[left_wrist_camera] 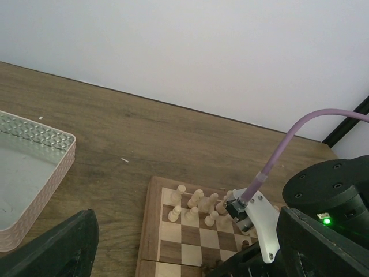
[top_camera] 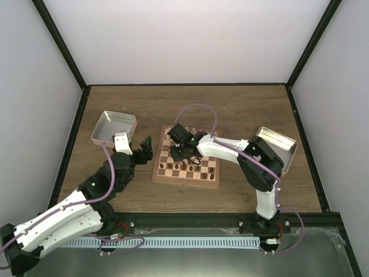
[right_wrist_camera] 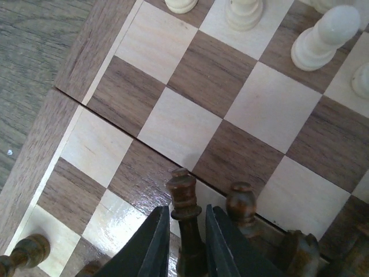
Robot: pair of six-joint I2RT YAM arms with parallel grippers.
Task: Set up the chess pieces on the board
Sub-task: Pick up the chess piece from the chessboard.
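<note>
A robot lab cell. White panels (top_camera: pixel 190 34) and black frame posts (top_camera: pixel 61 43) enclose the wooden table (top_camera: pixel 242 104).

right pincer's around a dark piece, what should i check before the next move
1. Grip: right pincer shut on the dark piece, piece upright: ok.
2. Neighbour: a second dark piece stands right beside one finger and may get knocked: not ok.
3. Piece lifted off the board: cannot tell.
4. Squares just ahead of the pincer are free: ok.
5. Cream pieces stand well away from the fingers: ok.
6. Left pincer open, empty, off the board's left edge: ok.
</note>
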